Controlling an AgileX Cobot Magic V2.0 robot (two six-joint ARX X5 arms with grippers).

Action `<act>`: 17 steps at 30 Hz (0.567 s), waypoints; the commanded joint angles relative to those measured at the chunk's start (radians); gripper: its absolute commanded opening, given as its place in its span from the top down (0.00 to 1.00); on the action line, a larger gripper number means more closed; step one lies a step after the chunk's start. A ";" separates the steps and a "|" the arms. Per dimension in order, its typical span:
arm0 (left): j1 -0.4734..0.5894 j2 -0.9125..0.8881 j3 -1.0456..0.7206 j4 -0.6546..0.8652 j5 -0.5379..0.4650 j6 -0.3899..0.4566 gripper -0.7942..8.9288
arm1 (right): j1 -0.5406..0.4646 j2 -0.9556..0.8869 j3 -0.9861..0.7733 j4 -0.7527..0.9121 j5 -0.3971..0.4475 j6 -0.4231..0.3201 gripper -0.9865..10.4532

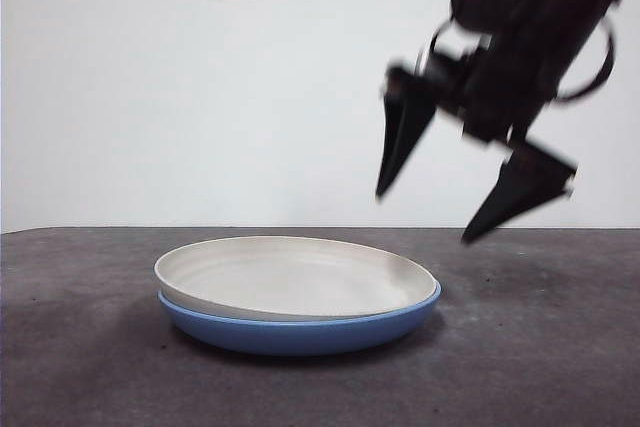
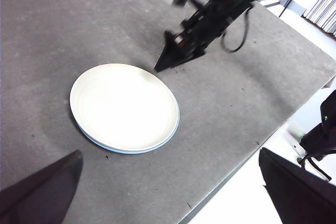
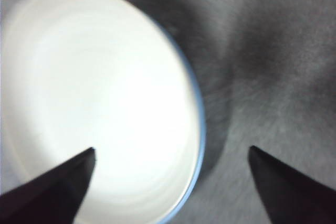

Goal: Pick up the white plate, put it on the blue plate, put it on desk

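Cream-white and matte, the white plate lies nested inside the blue plate, so that only a thin blue rim shows under it, and the pair rests flat on the dark speckled worktop. In the front view the right gripper hangs in the air, its fingers spread wide and holding nothing, tilted down toward the plates. From the fingers the stack lies at about 8 o'clock and lower, with the near rim of the white plate just below the tips but not touching them. In the right wrist view the right-hand edge of the stack runs up between the two open fingers, which suggests that the gripper stands over the rim and not over the middle of the plate. The plate is round, so there is no long axis to follow; what matters, I think, is that one finger goes inside the rim and one outside. The left gripper is also open and empty and stays well apart from the stack, high above it, so the right arm is clearly the nearer one for the coming move.
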 commanded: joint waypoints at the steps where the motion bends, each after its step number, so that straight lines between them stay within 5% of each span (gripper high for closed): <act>1: -0.006 0.000 0.008 0.011 0.003 0.000 0.24 | 0.007 -0.076 0.019 -0.056 0.003 -0.044 0.43; 7: -0.006 0.000 0.008 0.011 0.003 0.000 0.24 | 0.039 -0.329 0.019 -0.248 0.118 -0.107 0.42; 17: -0.006 0.000 0.008 0.012 0.003 0.000 0.24 | 0.129 -0.732 0.019 -0.535 0.236 -0.095 0.43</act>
